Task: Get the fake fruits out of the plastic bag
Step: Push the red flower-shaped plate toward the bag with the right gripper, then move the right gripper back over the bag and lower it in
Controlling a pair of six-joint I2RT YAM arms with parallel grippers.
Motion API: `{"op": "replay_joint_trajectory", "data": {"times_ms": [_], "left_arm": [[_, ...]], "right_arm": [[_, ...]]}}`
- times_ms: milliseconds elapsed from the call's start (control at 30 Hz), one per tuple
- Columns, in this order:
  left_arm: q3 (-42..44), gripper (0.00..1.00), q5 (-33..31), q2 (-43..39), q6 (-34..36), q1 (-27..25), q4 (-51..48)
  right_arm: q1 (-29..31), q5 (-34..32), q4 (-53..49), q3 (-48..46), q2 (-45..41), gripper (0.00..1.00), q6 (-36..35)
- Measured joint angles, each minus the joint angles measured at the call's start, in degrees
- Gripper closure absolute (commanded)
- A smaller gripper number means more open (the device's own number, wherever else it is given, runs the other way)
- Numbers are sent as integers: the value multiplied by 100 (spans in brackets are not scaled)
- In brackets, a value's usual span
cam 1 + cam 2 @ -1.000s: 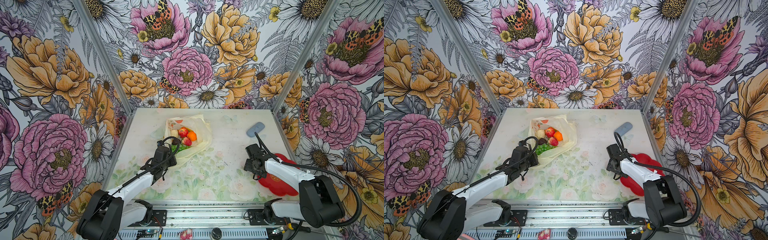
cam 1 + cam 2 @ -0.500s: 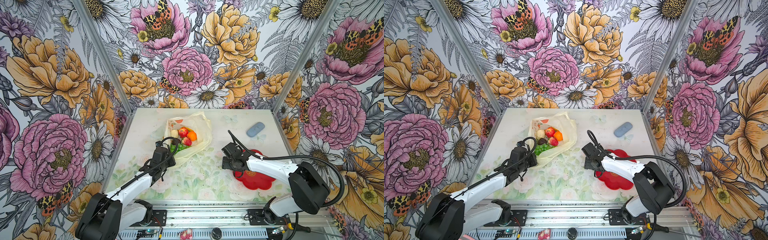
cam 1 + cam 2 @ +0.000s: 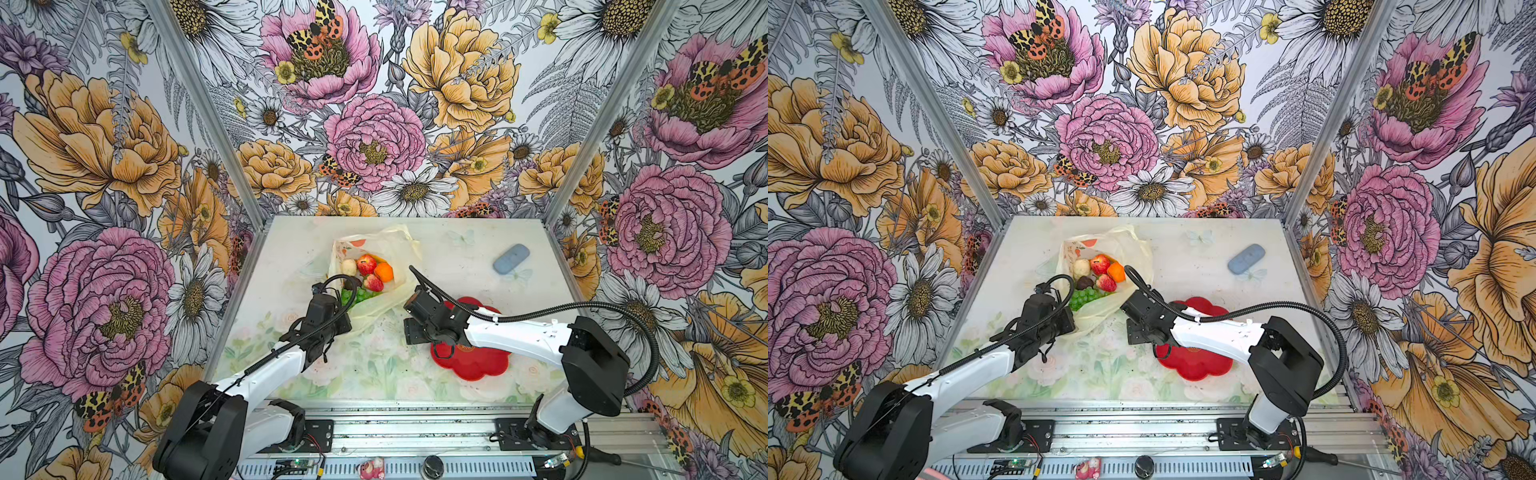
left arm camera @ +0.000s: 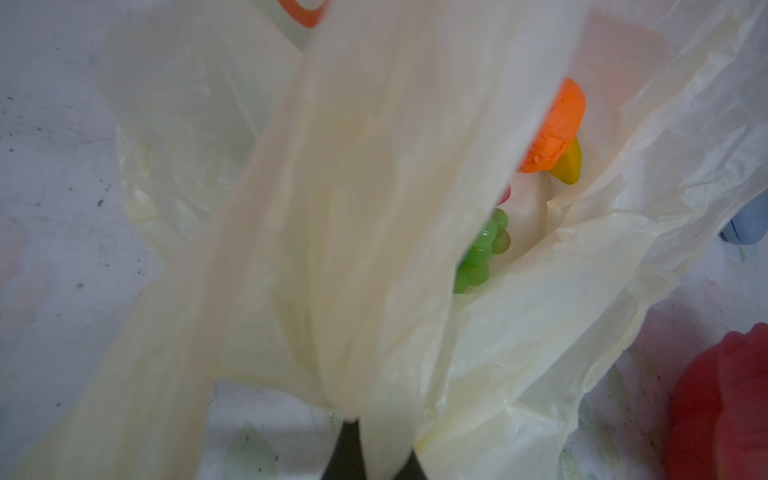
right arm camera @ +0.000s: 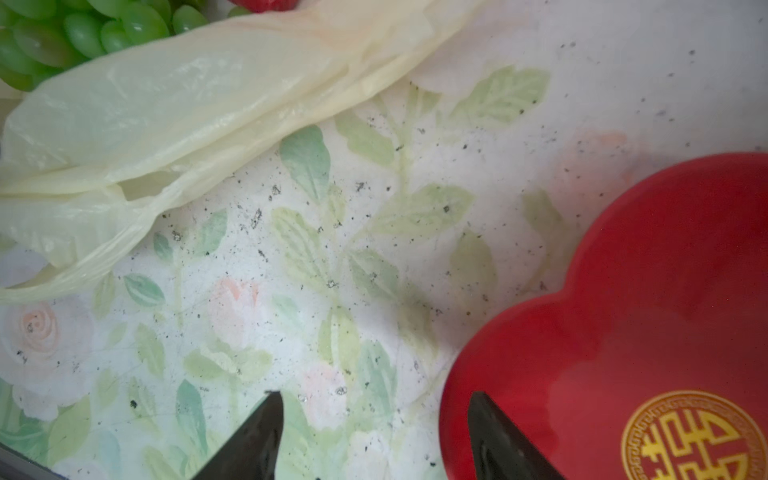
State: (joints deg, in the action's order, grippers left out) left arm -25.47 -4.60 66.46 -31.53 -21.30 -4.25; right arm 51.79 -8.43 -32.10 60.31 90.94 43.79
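Observation:
The cream-yellow plastic bag (image 3: 395,257) (image 3: 1133,249) lies open at the table's middle back. Inside it show the fake fruits: a pale pear (image 3: 349,267), a red fruit (image 3: 366,264), an orange (image 3: 383,272), a strawberry (image 3: 373,283), green grapes (image 3: 1084,297) and a dark mangosteen (image 3: 1084,282). My left gripper (image 3: 347,318) (image 4: 374,453) is shut on a stretched strip of the bag (image 4: 353,249); beyond it I see the grapes (image 4: 482,249), the orange (image 4: 557,124) and a banana tip (image 4: 567,166). My right gripper (image 3: 415,332) (image 5: 374,399) is open just right of the bag's near edge (image 5: 187,104), with one fingertip over the plate's rim.
A red flower-shaped plate (image 3: 473,357) (image 5: 623,311) lies under my right arm at the front right. A grey-blue oblong object (image 3: 511,258) rests at the back right. Flowered walls close in three sides, and a metal rail (image 3: 415,419) runs along the front.
My right arm has swung left from the table's right edge to the bag's near side, and the red plate has slid left with it. The left gripper still grips the bag.

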Motion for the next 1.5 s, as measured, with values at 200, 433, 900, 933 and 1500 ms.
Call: {"op": "replay_joint_trajectory", "data": {"times_ms": [200, 433, 900, 933, 1500], "left_arm": [[0, 100, -4, 42, 2, -120, 11], [0, 100, -11, 42, 2, -157, 7], [0, 100, -35, 39, 0, -157, 9], [0, 100, -42, 39, -2, -157, 7], [883, 100, -761, -1596, -1268, -1091, -815]], "right_arm": [[-892, -179, -66, -302, -1060, 23, -448], [-2865, 35, -127, -1078, -1926, 0, -586], [-4249, 887, -317, -2498, -2444, 6, -374], [-4179, 938, -304, -2503, -2417, 8, -361], [-2398, 905, -225, -1759, -1381, 12, -345]]}}
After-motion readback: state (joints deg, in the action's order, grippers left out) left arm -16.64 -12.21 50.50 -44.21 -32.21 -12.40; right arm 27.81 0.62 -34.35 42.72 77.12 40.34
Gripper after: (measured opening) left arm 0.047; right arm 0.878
